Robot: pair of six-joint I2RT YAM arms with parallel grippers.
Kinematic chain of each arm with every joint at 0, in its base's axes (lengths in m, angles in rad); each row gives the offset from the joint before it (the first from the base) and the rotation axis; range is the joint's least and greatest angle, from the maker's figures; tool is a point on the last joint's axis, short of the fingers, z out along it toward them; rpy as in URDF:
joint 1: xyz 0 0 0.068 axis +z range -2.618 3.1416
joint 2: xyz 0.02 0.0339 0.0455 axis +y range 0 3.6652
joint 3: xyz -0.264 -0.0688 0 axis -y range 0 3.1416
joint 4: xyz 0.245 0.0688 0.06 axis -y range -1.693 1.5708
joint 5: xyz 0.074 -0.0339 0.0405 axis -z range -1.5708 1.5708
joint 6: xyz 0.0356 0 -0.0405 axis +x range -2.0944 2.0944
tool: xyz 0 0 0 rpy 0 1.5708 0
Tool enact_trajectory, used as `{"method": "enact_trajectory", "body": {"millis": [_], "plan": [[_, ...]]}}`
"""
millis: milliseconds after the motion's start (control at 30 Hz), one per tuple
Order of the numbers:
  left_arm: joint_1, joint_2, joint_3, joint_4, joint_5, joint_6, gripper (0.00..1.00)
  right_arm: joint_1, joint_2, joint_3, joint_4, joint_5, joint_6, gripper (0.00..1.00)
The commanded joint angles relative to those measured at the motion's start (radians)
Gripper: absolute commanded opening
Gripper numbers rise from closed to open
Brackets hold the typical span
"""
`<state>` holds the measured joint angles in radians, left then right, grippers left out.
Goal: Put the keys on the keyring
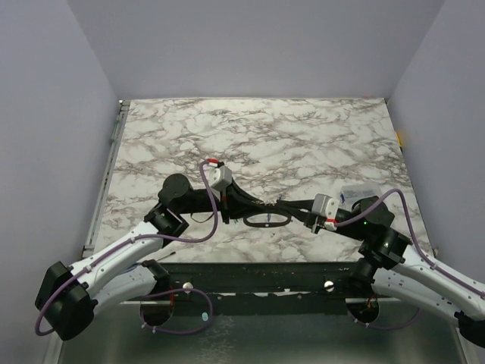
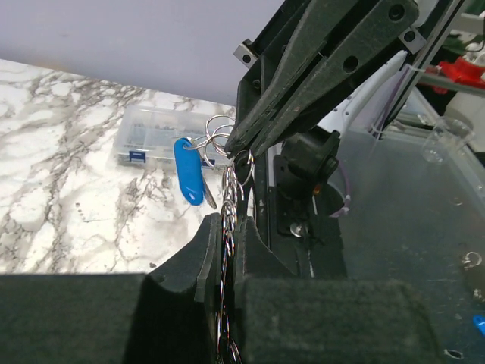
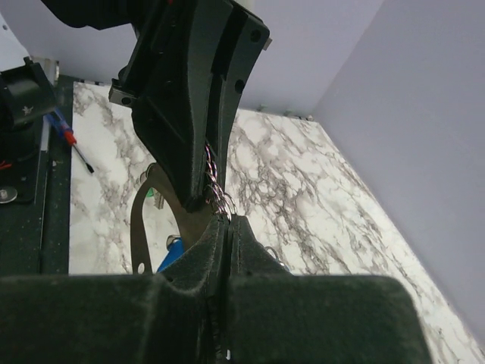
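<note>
My left gripper (image 1: 271, 205) (image 2: 227, 227) is shut on a thin metal chain (image 2: 229, 199) that runs up to small silver rings (image 2: 218, 130). My right gripper (image 1: 288, 205) (image 3: 226, 223) is shut on the same chain (image 3: 212, 176), tip to tip with the left one. The grey oval keyring (image 1: 267, 220) (image 3: 138, 227) is just below the two tips. I cannot tell if the chain belongs to it. The blue key (image 2: 187, 180) (image 3: 170, 256) tag hangs from the rings. A green key head (image 3: 158, 199) peeks out behind the loop. The yellow-gold key is hidden.
A clear plastic box (image 1: 360, 191) (image 2: 148, 136) lies on the marble table (image 1: 265, 136) beside the right arm. A red and blue screwdriver (image 3: 72, 140) lies near the table's near edge. Grey walls close in the table on three sides.
</note>
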<state>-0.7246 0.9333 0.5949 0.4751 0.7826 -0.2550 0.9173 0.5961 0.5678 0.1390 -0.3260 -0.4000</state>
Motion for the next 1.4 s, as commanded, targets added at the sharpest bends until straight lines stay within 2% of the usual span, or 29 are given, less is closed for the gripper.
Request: {"method": "enact_trajectory", "body": {"millis": [0, 233, 433, 467, 567, 633, 667, 700, 900, 1033, 1133, 1367], "plan": [[0.055, 0.03, 0.031, 0.171, 0.043, -0.128, 0.0, -0.003, -0.005, 0.006, 0.005, 0.036, 0.01, 0.0], [0.057, 0.039, 0.035, 0.174, 0.028, -0.128, 0.0, -0.003, 0.065, 0.047, -0.106, -0.018, -0.017, 0.01], [0.056, -0.02, -0.016, 0.172, -0.018, -0.042, 0.0, -0.003, 0.067, 0.036, -0.068, 0.03, -0.019, 0.01], [0.056, -0.032, -0.027, 0.172, -0.027, -0.022, 0.09, -0.003, 0.068, 0.036, -0.058, 0.033, -0.019, 0.01], [0.056, -0.061, -0.056, 0.172, -0.027, 0.017, 0.46, -0.003, 0.087, 0.046, -0.043, 0.036, -0.019, 0.01], [0.054, -0.068, -0.062, 0.172, -0.018, 0.023, 0.66, -0.003, 0.102, 0.053, -0.04, 0.032, -0.021, 0.01], [0.054, -0.069, -0.063, 0.172, -0.009, 0.034, 0.89, -0.003, 0.109, 0.056, -0.039, 0.03, -0.021, 0.01], [0.055, -0.072, -0.061, 0.171, -0.006, 0.044, 0.98, -0.003, 0.117, 0.059, -0.039, 0.027, -0.024, 0.01], [0.054, -0.09, -0.042, 0.153, 0.011, 0.145, 0.99, -0.003, 0.124, 0.075, -0.051, 0.017, -0.027, 0.01], [0.055, -0.059, 0.006, 0.128, -0.007, 0.194, 0.9, -0.003, 0.121, 0.09, -0.065, 0.006, -0.029, 0.01], [0.054, -0.002, 0.053, 0.093, 0.009, 0.225, 0.87, -0.003, 0.115, 0.092, -0.069, -0.011, -0.028, 0.01], [0.03, 0.184, 0.275, -0.249, 0.151, 0.356, 0.79, -0.003, 0.091, 0.089, -0.076, -0.024, -0.026, 0.01]]}}
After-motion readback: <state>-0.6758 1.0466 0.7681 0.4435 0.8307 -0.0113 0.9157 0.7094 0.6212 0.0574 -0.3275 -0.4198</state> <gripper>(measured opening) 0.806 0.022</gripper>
